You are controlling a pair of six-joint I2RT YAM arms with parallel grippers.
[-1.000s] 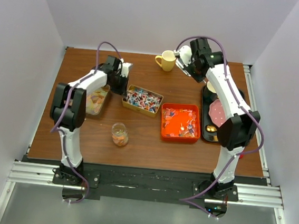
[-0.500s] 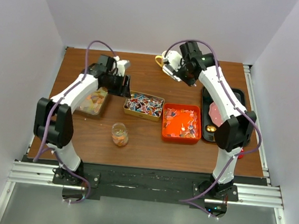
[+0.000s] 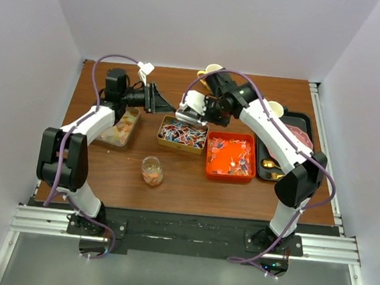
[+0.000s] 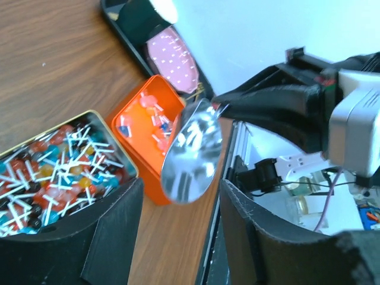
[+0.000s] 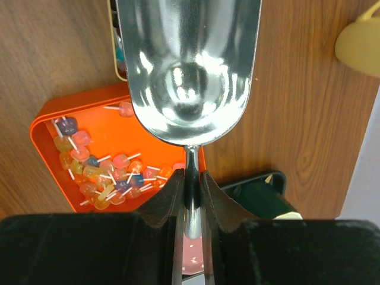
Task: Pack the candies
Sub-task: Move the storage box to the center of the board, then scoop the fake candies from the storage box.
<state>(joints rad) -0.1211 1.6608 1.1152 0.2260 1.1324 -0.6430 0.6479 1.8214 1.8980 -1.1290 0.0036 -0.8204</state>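
The candies lie in three containers: pastel pieces in a tin [image 3: 119,126] on the left, red-blue-white lollipops in a gold tin [image 3: 181,131] [image 4: 56,172], and orange-red ones in an orange tray [image 3: 229,156] [image 5: 95,169]. A small glass jar [image 3: 151,170] holds a few candies. My right gripper [image 3: 205,109] [image 5: 190,181] is shut on the handle of an empty metal scoop [image 3: 190,109] [image 5: 189,65] [image 4: 191,151], held above the gold tin's far edge. Level and pointing right, my left gripper [image 3: 163,103] [image 4: 178,217] is open and a short way from the scoop's bowl.
A yellow mug [image 3: 209,70] [image 5: 358,38] stands at the back, partly behind the right arm. At the right edge a black tray [image 3: 268,165] carries a pink dotted plate [image 3: 297,134] [image 4: 172,56]. Bare wood lies around the jar and near the front edge.
My left gripper opened and swung up from the gold tin's left end to point right at the scoop. The right arm carried the scoop left from the mug to above the gold tin.
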